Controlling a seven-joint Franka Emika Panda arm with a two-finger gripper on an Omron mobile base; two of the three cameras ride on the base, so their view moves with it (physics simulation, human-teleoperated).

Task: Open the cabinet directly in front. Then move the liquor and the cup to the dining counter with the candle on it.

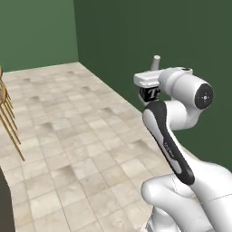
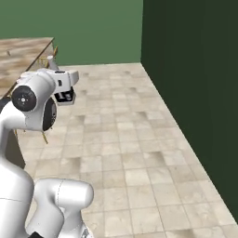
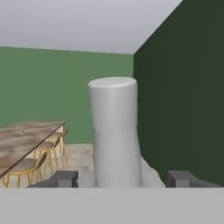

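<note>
Liquor [image 3: 114,131] pinched between jaws above tiled floor [image 1: 68,149], desk [image 3: 26,135] with stools [image 3: 30,166] off left; set-down judged pending, cup unaccounted for.

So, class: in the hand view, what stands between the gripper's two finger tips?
A pale grey cylinder, upright, stands in the gap between the fingertips of the gripper; the hand view shows it.

Home dining area, marble counter [image 3: 26,140], stools [image 3: 30,166]
</note>
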